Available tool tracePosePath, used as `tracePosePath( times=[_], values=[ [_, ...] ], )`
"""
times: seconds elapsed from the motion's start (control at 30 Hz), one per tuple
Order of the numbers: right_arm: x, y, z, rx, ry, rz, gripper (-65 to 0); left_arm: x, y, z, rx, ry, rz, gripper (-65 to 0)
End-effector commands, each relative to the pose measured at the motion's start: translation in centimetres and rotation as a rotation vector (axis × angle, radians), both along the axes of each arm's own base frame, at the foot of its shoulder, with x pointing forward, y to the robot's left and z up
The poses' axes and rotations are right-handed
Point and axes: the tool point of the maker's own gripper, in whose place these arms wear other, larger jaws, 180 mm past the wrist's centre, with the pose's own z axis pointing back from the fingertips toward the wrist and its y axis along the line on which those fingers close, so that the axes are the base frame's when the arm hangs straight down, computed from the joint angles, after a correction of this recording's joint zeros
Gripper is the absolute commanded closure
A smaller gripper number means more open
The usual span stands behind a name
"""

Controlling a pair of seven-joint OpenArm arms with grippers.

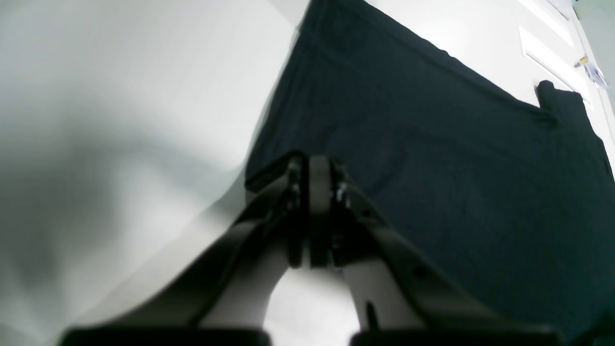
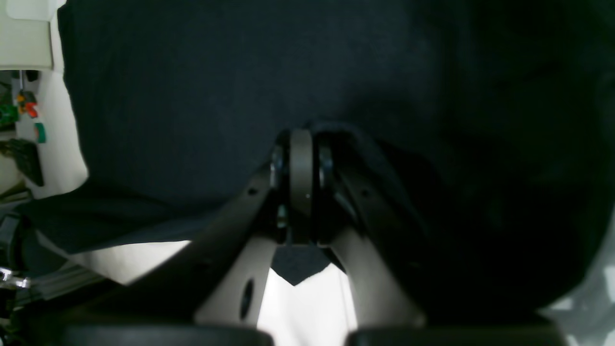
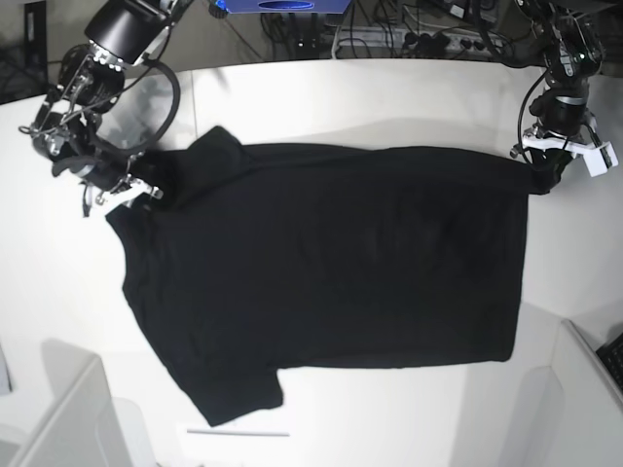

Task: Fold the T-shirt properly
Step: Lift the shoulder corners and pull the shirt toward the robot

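Note:
The black T-shirt (image 3: 331, 253) is spread out with its far edge held up off the white table (image 3: 389, 97), plain side up, with one sleeve pointing to the near edge. My left gripper (image 3: 542, 177) is shut on the shirt's far right corner; in the left wrist view its fingers (image 1: 314, 166) pinch a fold of the black T-shirt (image 1: 432, 144). My right gripper (image 3: 146, 190) is shut on the cloth at the far left, by the upper sleeve. In the right wrist view the T-shirt (image 2: 192, 72) fills much of the frame and wraps around the right gripper (image 2: 301, 137).
Cables and a blue object (image 3: 282, 5) lie beyond the table's far edge. White box-like panels stand at the near left (image 3: 58, 418) and near right (image 3: 584, 389). A thin strip (image 3: 238, 433) lies on the table just below the near sleeve.

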Motion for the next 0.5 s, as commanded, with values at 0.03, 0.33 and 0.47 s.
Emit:
tracePosePath(
  times=[0.03, 0.33, 0.47],
  values=[
    [1.6, -0.3, 1.4, 0.004, -0.058, -0.005, 0.0, 0.8, 0.4, 1.3, 0.016, -0.049, 0.004, 0.0],
    [4.5, -0.5, 1.6, 0.05, -0.063, -0.003, 0.0, 1.4, 0.5, 1.3, 0.015, -0.059, 0.007, 0.0],
    [4.9, -0.9, 1.7, 0.047, -0.068, -0.007, 0.0, 1.4, 0.8, 1.5, 0.021, -0.061, 0.015, 0.0]
  ],
)
